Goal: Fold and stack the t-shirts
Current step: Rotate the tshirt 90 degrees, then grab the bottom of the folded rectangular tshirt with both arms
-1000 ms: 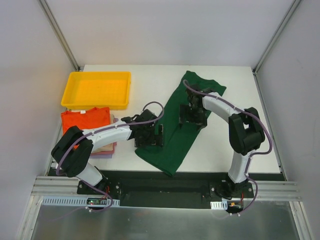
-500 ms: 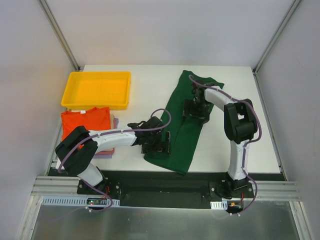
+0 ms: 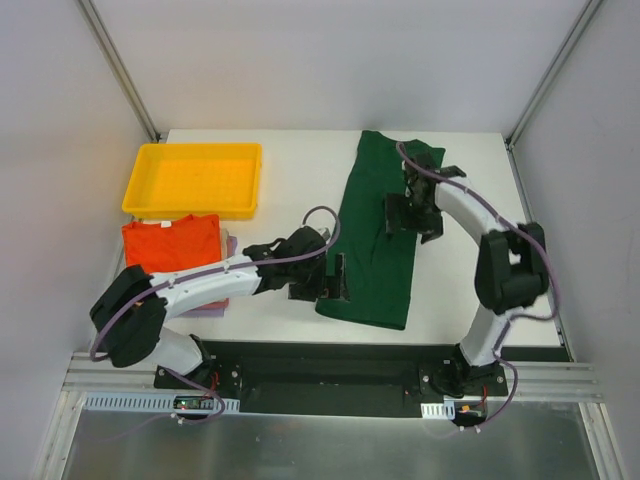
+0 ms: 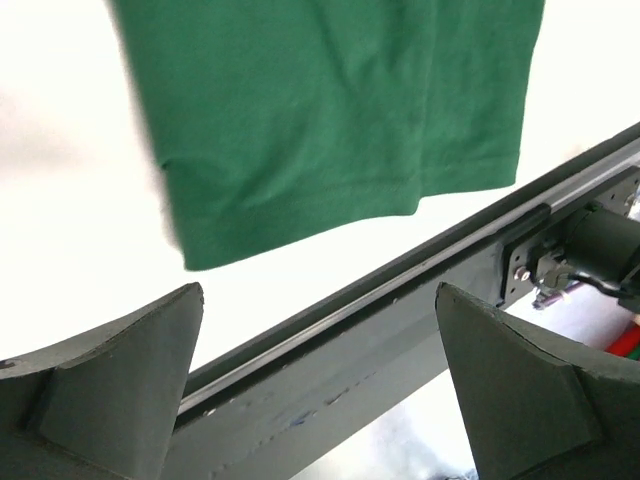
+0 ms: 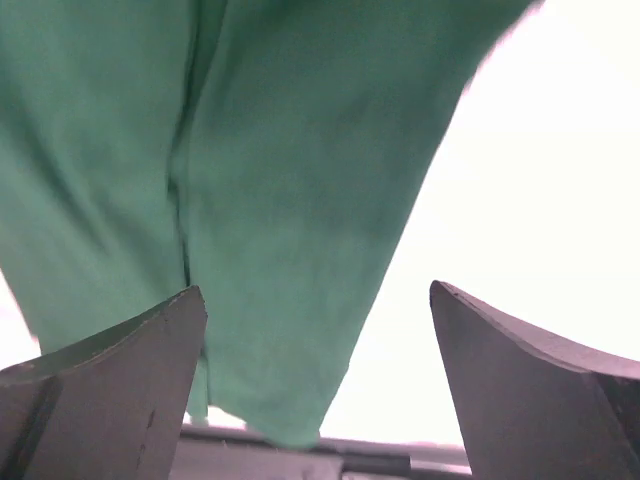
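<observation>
The dark green t-shirt (image 3: 375, 240) lies as a long folded strip down the middle of the table. My left gripper (image 3: 327, 280) stands open at the strip's lower left edge. In the left wrist view the green t-shirt (image 4: 330, 110) and its hem lie beyond the open left gripper (image 4: 320, 380), with nothing between the fingers. My right gripper (image 3: 412, 215) stands open over the strip's upper right edge. The right wrist view shows the green cloth (image 5: 260, 190) ahead of the open, empty right gripper (image 5: 318, 370). An orange t-shirt (image 3: 170, 242) tops a folded stack at the left.
A yellow plastic tray (image 3: 195, 178) sits at the back left, just behind the stack. Pale pink-lilac cloth (image 3: 208, 309) shows under the orange shirt. The black rail (image 4: 420, 290) along the table's near edge lies close below the green shirt's hem.
The green shirt's lower end has swung to the right, so the strip now lies straighter. Both arms have moved right with it, and both grippers have stayed open.
</observation>
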{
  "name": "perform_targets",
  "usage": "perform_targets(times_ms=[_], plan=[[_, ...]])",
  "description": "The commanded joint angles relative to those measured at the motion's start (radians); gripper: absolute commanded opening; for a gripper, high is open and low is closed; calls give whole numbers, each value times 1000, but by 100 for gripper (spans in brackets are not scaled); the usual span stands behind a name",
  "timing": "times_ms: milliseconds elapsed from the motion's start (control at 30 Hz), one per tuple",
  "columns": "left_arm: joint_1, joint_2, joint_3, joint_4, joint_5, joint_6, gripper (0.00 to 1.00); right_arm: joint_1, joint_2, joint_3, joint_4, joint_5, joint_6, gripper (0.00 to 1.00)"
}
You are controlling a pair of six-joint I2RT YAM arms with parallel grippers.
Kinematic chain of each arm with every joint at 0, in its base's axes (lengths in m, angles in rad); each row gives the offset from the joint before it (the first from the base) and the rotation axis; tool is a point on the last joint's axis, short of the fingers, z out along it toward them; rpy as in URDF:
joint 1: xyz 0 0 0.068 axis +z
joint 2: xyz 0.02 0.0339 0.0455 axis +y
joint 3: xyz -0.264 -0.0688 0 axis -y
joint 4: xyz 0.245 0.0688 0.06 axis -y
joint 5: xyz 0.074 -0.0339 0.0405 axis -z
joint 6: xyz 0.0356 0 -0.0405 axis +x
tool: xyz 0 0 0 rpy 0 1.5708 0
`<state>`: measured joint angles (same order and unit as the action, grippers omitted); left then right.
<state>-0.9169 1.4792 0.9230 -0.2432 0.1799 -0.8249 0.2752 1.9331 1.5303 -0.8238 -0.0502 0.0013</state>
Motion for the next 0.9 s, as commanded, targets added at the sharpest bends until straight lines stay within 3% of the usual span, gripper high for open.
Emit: perform_targets(times_ms=[0, 133, 300, 400, 467, 533, 733, 867], plan=[[-2, -121, -120, -59, -85, -17, 99, 99, -388, -296, 47, 44, -8, 96], [-2, -132, -177, -88, -141, -42, 97, 211, -667, -620, 119, 44, 129, 96], [-2, -45, -132, -79, -135, -37, 77, 323, -888, -893, 228, -26, 328, 96], [-2, 7, -101, -53, -120, -30, 72, 334, -960, -972, 271, 7, 460, 97], [-2, 36, -85, -47, -131, -31, 63, 334, -996, -1006, 278, 38, 549, 99], [0, 70, -75, -47, -134, -33, 55, 335, -1019, -1035, 293, 38, 617, 91], [0, 139, -49, -38, -134, -33, 40, 334, -1053, -1085, 295, 44, 684, 84], [1, 184, -24, -31, -115, -23, 29, 334, -1037, -1096, 305, 44, 695, 74]])
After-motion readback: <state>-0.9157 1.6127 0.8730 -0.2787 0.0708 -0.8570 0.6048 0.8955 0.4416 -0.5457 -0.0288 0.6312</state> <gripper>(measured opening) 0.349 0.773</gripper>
